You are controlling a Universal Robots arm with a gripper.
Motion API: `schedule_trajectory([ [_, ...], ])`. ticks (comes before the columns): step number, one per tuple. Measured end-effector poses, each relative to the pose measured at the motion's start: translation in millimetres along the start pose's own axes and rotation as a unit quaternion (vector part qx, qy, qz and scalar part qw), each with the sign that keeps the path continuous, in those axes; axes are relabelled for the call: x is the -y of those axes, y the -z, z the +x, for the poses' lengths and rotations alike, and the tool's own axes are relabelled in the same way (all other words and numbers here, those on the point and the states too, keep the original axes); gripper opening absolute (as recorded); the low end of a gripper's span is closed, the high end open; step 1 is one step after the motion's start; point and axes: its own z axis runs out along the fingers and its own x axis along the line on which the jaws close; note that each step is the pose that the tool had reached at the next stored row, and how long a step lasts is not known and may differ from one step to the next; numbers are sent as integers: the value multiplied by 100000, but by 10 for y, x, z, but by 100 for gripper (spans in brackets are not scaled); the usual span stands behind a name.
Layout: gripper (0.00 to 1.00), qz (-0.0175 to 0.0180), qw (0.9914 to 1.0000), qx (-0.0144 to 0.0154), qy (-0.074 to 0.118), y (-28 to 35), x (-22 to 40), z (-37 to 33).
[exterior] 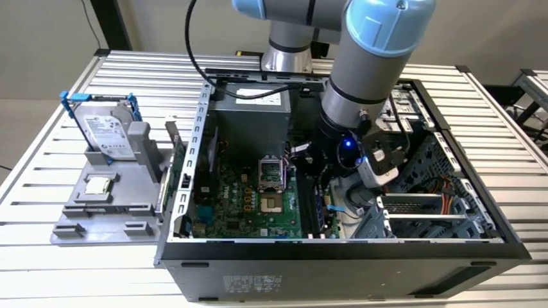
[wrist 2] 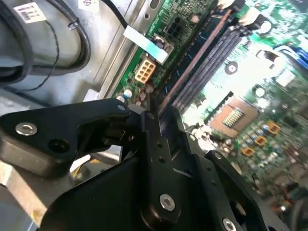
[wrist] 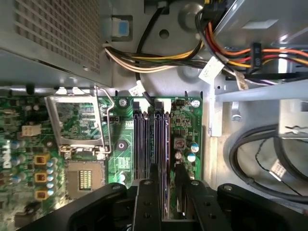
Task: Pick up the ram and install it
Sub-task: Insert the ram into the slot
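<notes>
Black two-fingered pincer [wrist: 163, 192] is closing on the thin green ram stick [wrist: 166, 185], hovering over the dark memory slots [wrist: 151, 137]; slight misalignment risks jamming or bending it.

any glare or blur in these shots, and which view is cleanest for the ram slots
First wrist view: evenly lit and sharp; the memory slots read cleanly above the gripper. Second wrist view: glare washes out the motherboard beside the slots, and the near gripper body is soft. Exterior view: the case interior is shadowed under the arm.
</notes>
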Motion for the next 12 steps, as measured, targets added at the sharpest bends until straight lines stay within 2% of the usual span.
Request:
schedule_trajectory([
  [3,100,11,100000,-31,6,136,-3,3],
  [5,100,10,100000,-56,0,196,-5,4],
  [11,100,-4,100000,-62,1,205,-5,4],
  [12,0,8,100000,-65,1,206,-5,4],
])
